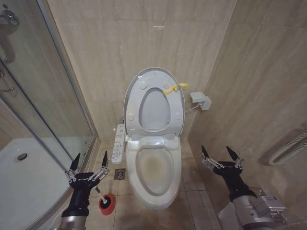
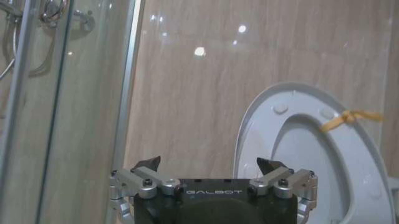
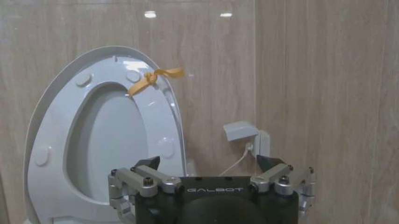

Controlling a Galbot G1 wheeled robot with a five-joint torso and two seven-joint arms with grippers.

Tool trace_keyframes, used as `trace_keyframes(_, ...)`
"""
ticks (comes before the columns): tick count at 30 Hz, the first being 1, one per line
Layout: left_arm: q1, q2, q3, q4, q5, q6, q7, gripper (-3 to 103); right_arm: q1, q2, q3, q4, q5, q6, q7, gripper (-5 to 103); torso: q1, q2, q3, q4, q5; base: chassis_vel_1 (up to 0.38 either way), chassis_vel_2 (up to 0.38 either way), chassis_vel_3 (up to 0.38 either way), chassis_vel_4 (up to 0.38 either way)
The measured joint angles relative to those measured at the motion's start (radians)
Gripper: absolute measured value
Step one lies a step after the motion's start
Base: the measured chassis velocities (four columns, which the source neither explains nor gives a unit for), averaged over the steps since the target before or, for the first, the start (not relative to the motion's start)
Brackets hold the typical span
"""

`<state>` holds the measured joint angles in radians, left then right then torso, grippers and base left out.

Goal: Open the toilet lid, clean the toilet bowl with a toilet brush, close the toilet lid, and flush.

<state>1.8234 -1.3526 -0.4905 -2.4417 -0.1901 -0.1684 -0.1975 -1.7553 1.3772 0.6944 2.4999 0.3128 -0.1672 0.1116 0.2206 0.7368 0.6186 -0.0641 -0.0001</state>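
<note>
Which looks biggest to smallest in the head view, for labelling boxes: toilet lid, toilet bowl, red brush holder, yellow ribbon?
1. toilet lid, raised with the seat against it, and toilet bowl: they look alike, and the bowl is nearer the camera, so unranked.
2. red brush holder.
3. yellow ribbon.

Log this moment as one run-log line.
toilet lid: raised | toilet bowl: stained | toilet brush: in red holder | left claw: open, above brush | right claw: open, right of bowl
</note>
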Motion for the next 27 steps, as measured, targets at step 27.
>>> trace_keyframes(27, 0.186, -0.067, -0.022, -0.063, 0.122, 0.032, -0.016, 100, 0.000, 0.000, 0.000, 0.000, 0.000, 0.000, 0.000, 100, 0.000, 0.000, 0.000, 0.0002, 0.0001, 0.000, 0.000, 0.000, 0.000)
